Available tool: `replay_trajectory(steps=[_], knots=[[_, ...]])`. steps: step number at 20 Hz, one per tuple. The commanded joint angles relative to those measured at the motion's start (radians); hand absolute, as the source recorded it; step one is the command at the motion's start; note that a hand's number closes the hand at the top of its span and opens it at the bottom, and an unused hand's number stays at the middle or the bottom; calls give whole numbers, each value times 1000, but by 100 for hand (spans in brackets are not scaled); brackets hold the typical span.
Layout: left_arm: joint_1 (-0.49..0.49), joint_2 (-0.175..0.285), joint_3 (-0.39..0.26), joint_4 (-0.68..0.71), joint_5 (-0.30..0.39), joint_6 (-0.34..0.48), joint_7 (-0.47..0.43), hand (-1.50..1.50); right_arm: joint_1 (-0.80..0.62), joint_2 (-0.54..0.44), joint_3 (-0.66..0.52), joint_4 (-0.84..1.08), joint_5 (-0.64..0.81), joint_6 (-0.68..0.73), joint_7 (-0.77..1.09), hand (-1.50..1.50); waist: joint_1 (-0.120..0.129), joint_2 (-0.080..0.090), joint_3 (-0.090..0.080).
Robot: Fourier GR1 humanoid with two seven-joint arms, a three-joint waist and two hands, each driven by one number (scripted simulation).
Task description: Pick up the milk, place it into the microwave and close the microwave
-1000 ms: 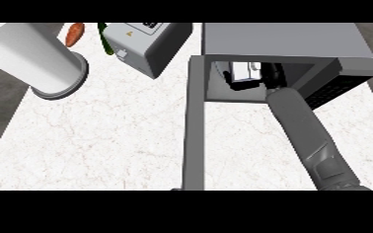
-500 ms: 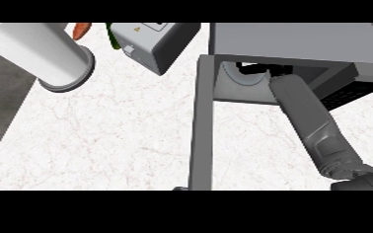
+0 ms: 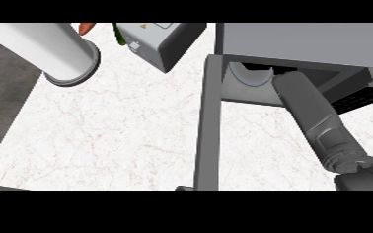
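Note:
The grey microwave (image 3: 291, 39) stands at the upper right with its door (image 3: 207, 128) swung open towards me, seen edge-on. My right forearm (image 3: 313, 113) runs from the lower right up into the microwave's opening. The microwave's top hides the right hand inside. A pale curved plate (image 3: 247, 74) shows just inside the opening. No milk shows in this view. My left hand is out of the picture.
A white cylinder (image 3: 65, 54) stands at the upper left on the marble counter (image 3: 116, 128). A grey box-shaped appliance (image 3: 157, 42) stands beside it, with an orange thing (image 3: 86, 27) and a green thing (image 3: 116, 34) behind. The counter's left edge drops to dark floor (image 3: 15, 89).
One second ago the black right hand showed at the microwave's opening with a white thing in it. The arm has since gone deeper inside, and both are now hidden.

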Motion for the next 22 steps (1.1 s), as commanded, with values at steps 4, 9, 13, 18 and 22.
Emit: replay_trajectory(steps=[4, 9, 13, 18, 22], knots=[[-39, 2, -34, 26, -60, -27, -8, -150, -19, 5, -29, 42, -22, 86, -38, -150, -1, -2, 0], [-53, -26, -69, 24, -79, -27, -7, -150, 2, 17, -58, 40, -52, 175, -118, -150, -9, -5, 0], [-58, -44, -110, -35, -81, -8, 38, -150, 30, 23, -103, 20, -99, 248, -203, -150, -33, -14, 1], [-14, -81, -145, -42, -113, -47, 23, -150, 58, 53, -126, 18, -126, 329, -254, -150, -57, -31, -2], [24, -86, -177, -33, -154, -80, -25, -150, 119, 41, -145, -4, -152, 417, -331, -150, -72, -40, -3]])
